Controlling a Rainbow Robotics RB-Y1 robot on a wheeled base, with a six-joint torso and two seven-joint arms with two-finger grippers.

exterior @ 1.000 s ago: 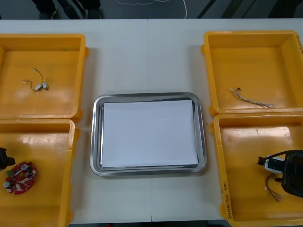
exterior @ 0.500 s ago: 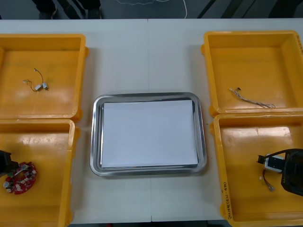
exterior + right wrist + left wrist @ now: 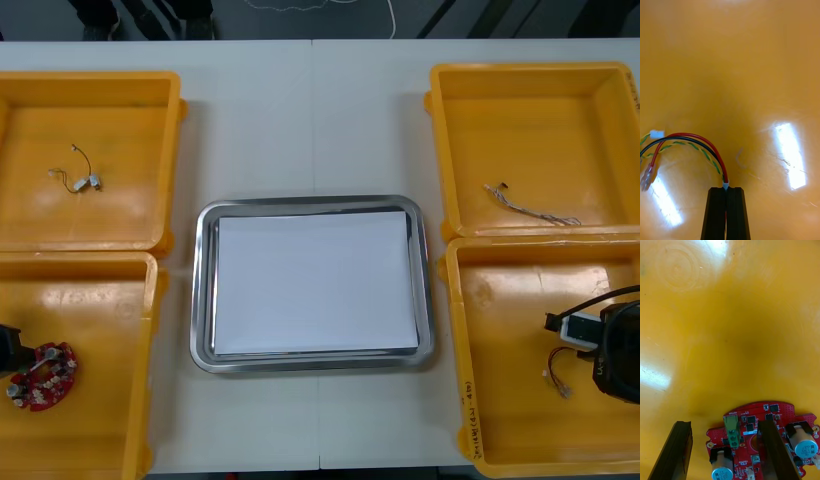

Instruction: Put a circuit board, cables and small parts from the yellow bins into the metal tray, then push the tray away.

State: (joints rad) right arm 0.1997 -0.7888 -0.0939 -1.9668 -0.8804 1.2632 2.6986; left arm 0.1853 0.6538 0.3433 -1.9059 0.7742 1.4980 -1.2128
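On light table [image 3: 300,110] — metal tray [image 3: 203,300], L gripper [image 3: 723,424] apart, R gripper [image 3: 726,189] clamped on cable [image 3: 688,134]

Light table [image 3: 310,120] bears metal tray [image 3: 201,300], four yellow bins [image 3: 120,215].

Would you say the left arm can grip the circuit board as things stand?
Probably yes: the left gripper hangs in the near left yellow bin, jaws open, one over the circuit board; nothing else blocks it.

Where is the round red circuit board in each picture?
Front view: round red circuit board in the near left yellow bin.
Left wrist view: beneath one finger of the open left gripper.
Right wrist view: faces the right gripper's red and black cable instead.
Shared landmark: that bin's yellow floor.
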